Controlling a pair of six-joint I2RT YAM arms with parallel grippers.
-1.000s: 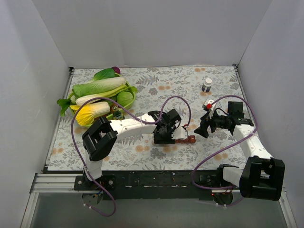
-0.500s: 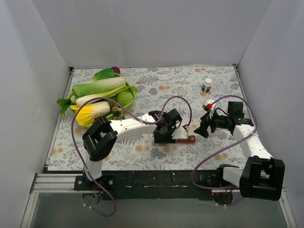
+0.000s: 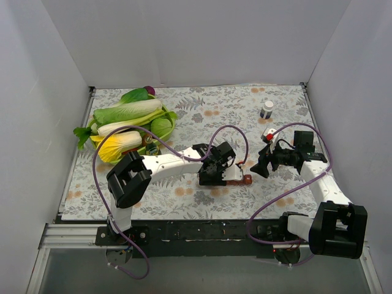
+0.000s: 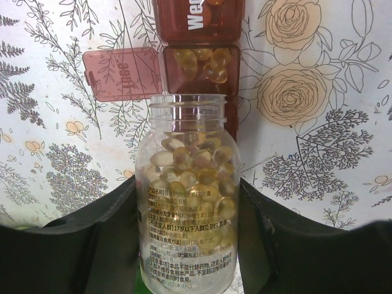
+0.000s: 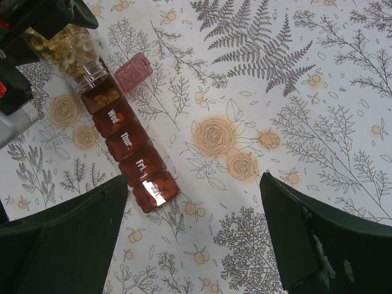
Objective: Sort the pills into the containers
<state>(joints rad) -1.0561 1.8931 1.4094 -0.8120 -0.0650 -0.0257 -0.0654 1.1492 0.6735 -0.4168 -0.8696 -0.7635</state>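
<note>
My left gripper [image 4: 187,226] is shut on a clear open pill bottle [image 4: 187,184] full of yellow capsules, its mouth tipped over the dark-red strip of containers [image 4: 199,37]. One compartment has its lid [image 4: 121,75] flipped open and holds several capsules [image 4: 202,64]. In the top view the left gripper [image 3: 214,166] sits over the strip [image 3: 244,179]. My right gripper [image 5: 193,239] is open and empty, hovering just right of the strip's end [image 5: 131,153]; it shows in the top view [image 3: 262,164] too.
A basket of toy vegetables [image 3: 125,125] sits at the back left. A small white-capped dark bottle [image 3: 267,109] stands at the back right. A small red-and-white fitting is part of the right gripper. White walls enclose the floral mat.
</note>
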